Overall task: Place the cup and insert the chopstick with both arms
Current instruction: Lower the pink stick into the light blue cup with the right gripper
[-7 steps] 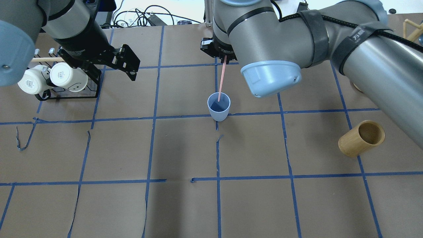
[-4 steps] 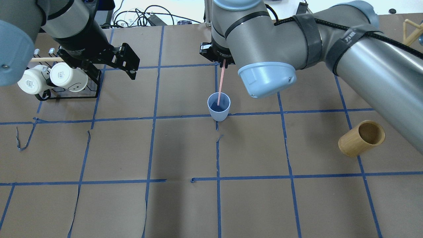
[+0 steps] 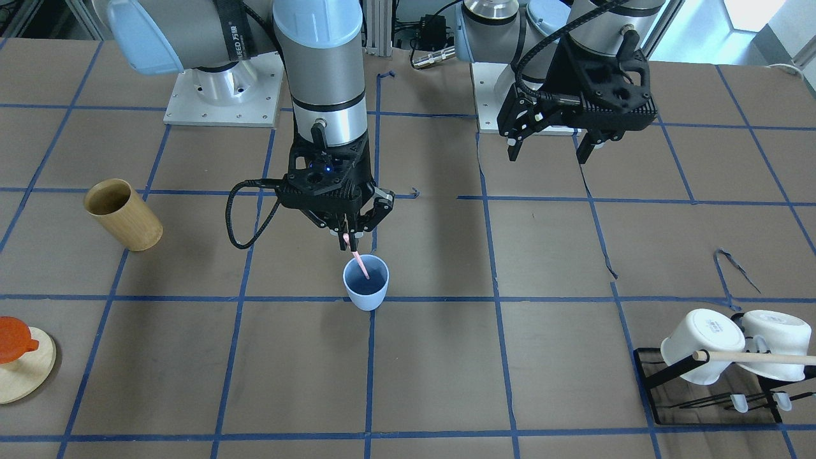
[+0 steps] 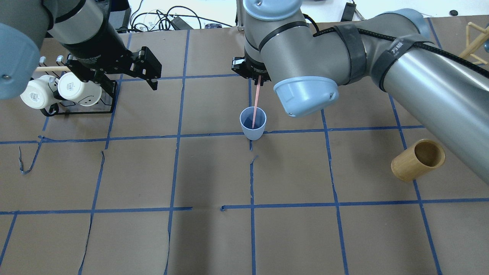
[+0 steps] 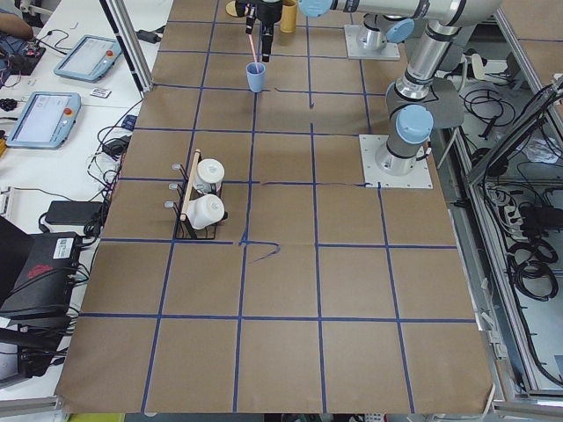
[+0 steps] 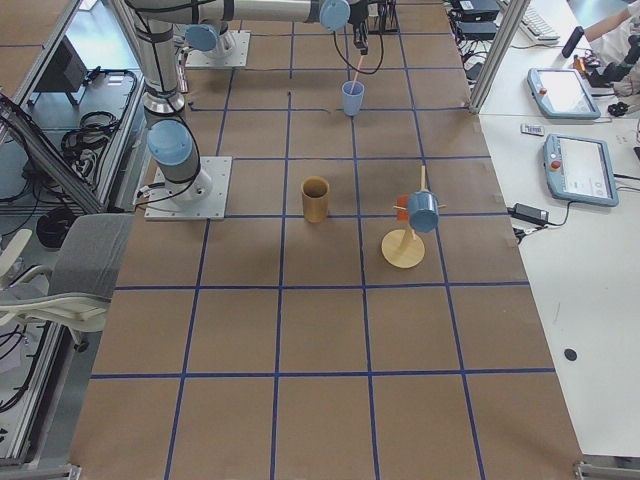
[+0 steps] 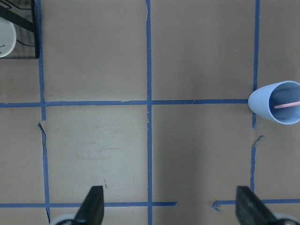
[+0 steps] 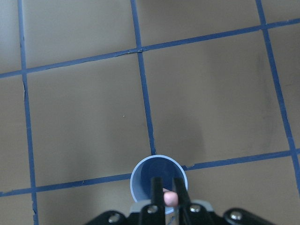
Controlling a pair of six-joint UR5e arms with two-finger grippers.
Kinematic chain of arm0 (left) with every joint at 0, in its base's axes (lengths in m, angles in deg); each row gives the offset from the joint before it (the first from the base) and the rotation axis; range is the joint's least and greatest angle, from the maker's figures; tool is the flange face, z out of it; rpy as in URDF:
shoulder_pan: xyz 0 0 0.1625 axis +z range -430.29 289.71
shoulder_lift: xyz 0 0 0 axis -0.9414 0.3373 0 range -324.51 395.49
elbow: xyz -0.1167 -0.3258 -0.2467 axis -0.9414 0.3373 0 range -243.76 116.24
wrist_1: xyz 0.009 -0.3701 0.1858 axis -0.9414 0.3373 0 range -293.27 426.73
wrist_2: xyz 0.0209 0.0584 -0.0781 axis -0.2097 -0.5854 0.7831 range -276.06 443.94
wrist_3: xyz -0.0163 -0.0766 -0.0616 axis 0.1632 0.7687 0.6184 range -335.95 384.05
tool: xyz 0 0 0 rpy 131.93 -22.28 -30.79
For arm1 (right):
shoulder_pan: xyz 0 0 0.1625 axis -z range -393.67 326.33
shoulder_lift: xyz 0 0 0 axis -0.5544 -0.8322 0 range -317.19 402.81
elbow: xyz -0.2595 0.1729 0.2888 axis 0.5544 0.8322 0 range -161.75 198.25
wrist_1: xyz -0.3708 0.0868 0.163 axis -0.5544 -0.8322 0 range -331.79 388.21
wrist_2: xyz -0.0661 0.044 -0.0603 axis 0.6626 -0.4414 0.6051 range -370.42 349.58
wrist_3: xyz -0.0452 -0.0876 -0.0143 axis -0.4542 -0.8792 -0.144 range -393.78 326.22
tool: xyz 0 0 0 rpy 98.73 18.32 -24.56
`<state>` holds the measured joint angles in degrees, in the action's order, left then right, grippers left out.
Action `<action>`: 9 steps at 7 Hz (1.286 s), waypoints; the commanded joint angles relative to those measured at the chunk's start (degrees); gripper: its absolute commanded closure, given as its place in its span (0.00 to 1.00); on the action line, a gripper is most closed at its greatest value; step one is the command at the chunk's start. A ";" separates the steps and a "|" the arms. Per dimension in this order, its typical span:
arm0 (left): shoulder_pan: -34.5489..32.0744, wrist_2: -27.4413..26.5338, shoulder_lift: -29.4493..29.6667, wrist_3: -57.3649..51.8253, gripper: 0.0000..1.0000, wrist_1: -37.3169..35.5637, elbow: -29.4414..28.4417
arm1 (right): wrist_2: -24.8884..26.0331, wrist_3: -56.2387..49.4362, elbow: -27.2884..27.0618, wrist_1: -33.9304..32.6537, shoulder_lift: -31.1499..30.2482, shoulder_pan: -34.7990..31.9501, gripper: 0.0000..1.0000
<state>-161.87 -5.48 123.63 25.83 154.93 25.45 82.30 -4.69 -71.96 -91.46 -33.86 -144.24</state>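
Observation:
The pale blue cup (image 4: 253, 124) stands upright on the brown table near its middle, also seen in the front view (image 3: 366, 282) and the left wrist view (image 7: 276, 108). My right gripper (image 4: 259, 76) is above the cup and shut on the top of a pink chopstick (image 4: 256, 95). The chopstick's lower end is inside the cup (image 8: 145, 180). The front view shows the right gripper (image 3: 347, 237) just above the rim. My left gripper (image 3: 548, 155) is open and empty, hovering well to the left of the cup, near the mug rack.
A black rack with two white mugs (image 4: 65, 91) stands at the far left. A tan bamboo cup (image 4: 416, 159) stands upright at the right. A wooden stand with an orange piece (image 3: 19, 357) is beyond it, at the table's right end.
My right gripper has come down a little and the chopstick's lower end sits deeper in the cup. The right elbow has moved slightly. The left gripper has turned slightly.

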 commanded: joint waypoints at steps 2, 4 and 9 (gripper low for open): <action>0.00 -0.06 0.01 0.15 0.00 0.04 0.08 | -0.09 0.44 -0.93 -0.04 0.03 0.00 0.82; 0.00 0.03 0.01 0.15 0.00 0.04 -0.01 | 0.00 0.27 -0.67 -0.21 0.03 0.00 0.79; 0.09 0.03 0.01 0.15 0.00 0.04 -0.01 | 0.00 -0.61 3.96 1.18 -0.94 0.96 0.42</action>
<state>-161.77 -5.45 123.64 25.91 154.94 25.43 82.15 -5.09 -70.69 -91.20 -34.67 -143.45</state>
